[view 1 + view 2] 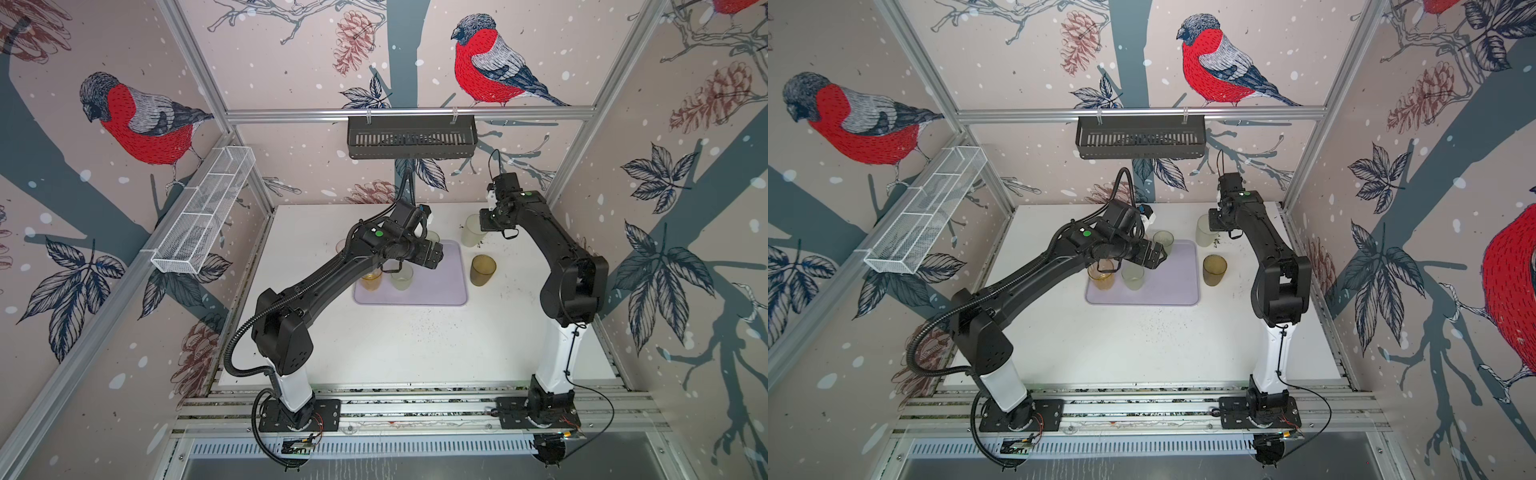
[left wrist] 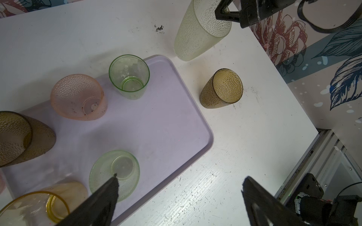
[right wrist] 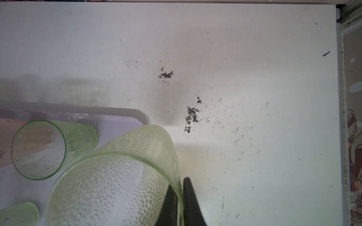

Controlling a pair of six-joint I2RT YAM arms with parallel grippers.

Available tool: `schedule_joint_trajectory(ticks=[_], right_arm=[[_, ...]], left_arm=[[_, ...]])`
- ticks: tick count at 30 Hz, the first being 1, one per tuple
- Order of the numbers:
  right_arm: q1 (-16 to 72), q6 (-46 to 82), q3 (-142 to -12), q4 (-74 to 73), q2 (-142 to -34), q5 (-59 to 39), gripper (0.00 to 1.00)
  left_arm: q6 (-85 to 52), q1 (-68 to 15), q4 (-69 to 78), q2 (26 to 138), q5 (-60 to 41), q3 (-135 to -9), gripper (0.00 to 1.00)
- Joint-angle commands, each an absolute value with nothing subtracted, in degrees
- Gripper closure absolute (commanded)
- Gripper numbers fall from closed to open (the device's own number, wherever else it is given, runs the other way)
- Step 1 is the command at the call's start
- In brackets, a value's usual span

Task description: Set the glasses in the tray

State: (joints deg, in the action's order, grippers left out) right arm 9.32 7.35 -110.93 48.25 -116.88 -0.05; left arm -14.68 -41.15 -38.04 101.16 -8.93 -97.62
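Right tool [image 3: 179, 203]: fingers pinched together on the rim wall of the tall frosted green glass [image 3: 117, 176], one finger inside the mouth, one outside; in both top views you find this glass [image 1: 473, 231] held above the desk [image 1: 415, 345] just beyond the far right corner of the tray [image 1: 453, 286], off its surface. Left tool [image 2: 176, 203]: fingers spread wide, nothing between them, hanging over the tray's right half. Tray contents as the left wrist view gives them: clear green glass [image 2: 129, 77] upright; pink glass [image 2: 78, 96]; brown glass [image 2: 23, 137]; pale frosted green glass [image 2: 114, 174] mouth up; amber glass [image 2: 43, 203]. Still out on the desk: a second brown glass [image 2: 221, 89], upright, near the tray's right edge. Handling, in your judgement: these look like thin moulded plastic, light, stiff enough but springy at the rim, and the dimpled skin should give the pads some bite; the smooth clear green one is likely slicker. The tall glass is top-heavy in a rim pinch and may swing or tip as you move it, so keep it plumb and set it down flat. For the brown one, take the rim wall likewise, or span the body low if the fingers open far enough.
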Motion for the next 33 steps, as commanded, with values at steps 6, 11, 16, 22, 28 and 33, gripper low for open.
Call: schedule_joint_trajectory(ticks=[6,11,16,22,28,33], right_arm=[[9.7,6.9,-113.9,50.2,-117.3,0.4,0.98],[10.2,6.6,-116.7,51.7,-118.5,0.8,0.98],[11.1,6.5,-119.7,53.1,-119.9,1.4,0.98],[12.4,6.1,-123.6,55.0,-122.0,2.2,0.98],[14.0,6.0,-125.6,55.5,-123.6,2.2,0.98],[15.1,6.2,-127.0,55.7,-125.1,1.8,0.98]], left_arm=[[-15.6,-41.1,-37.8,100.6,-7.7,-97.5,0.02],[-15.9,-41.0,-38.1,100.2,-6.9,-96.9,0.02],[-16.6,-40.5,-38.5,100.4,-6.2,-96.9,0.02],[-18.2,-39.3,-38.8,100.2,-6.0,-95.6,0.02],[-20.4,-37.1,-38.1,99.1,-6.8,-94.0,0.02],[-21.5,-36.1,-36.8,97.4,-7.4,-91.7,0.02]])
